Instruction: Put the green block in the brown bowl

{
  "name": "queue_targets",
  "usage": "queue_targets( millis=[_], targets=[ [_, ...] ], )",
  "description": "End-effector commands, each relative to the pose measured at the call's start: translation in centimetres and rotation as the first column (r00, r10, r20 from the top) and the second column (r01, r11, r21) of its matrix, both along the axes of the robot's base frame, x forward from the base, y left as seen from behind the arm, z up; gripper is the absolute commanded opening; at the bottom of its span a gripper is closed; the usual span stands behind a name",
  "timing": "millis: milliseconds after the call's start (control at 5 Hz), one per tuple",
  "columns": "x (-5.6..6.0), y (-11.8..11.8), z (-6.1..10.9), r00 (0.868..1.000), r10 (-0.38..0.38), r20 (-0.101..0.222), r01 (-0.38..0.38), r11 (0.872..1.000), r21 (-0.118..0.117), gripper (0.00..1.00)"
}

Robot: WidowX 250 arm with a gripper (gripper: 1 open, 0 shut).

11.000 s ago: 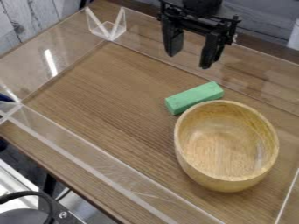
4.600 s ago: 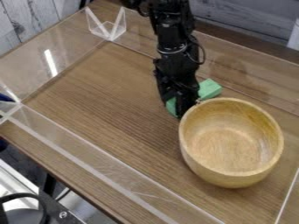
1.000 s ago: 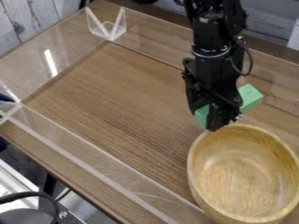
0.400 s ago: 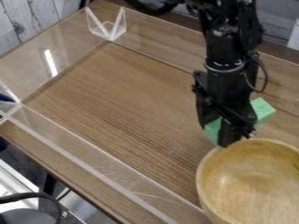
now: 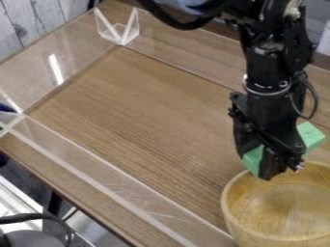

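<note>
Pointing straight down, the gripper (image 5: 272, 162) is pinched on the green block (image 5: 300, 141), which is held crosswise in the air between the black fingers. Just below it, the far rim of the brown bowl (image 5: 264, 217) is seen.

Green block (image 5: 299, 141): small bright green matte bar, clamped between the closed jaws, lifted clear of the table; both ends protrude beyond the fingers. Brown bowl (image 5: 245, 208): light wooden, thick-walled, grain visible, upright; far rim located just below the jaws, partly cut off by the frame edge.
</note>
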State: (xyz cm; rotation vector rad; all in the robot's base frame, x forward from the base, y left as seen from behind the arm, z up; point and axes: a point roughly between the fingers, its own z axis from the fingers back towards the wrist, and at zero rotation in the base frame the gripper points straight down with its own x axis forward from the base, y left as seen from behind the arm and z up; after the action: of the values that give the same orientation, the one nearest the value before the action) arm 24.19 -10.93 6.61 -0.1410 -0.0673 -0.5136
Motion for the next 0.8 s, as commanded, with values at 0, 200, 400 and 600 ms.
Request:
queue_targets(
  millis=[0,200,400,600],
  targets=[
    [0.54,-0.54,0.47,1.0,-0.004,0.02,0.004,1.0,-0.01,0.0],
    [0.5,-0.68,0.12,1.0,-0.002,0.009,0.002,1.0,-0.009,0.0],
    [0.47,-0.81,-0.22,1.0,-0.001,-0.001,0.001,1.0,-0.007,0.0],
    [0.36,-1.0,-0.53,1.0,0.001,-0.011,-0.001,1.0,-0.005,0.0]
  ],
)
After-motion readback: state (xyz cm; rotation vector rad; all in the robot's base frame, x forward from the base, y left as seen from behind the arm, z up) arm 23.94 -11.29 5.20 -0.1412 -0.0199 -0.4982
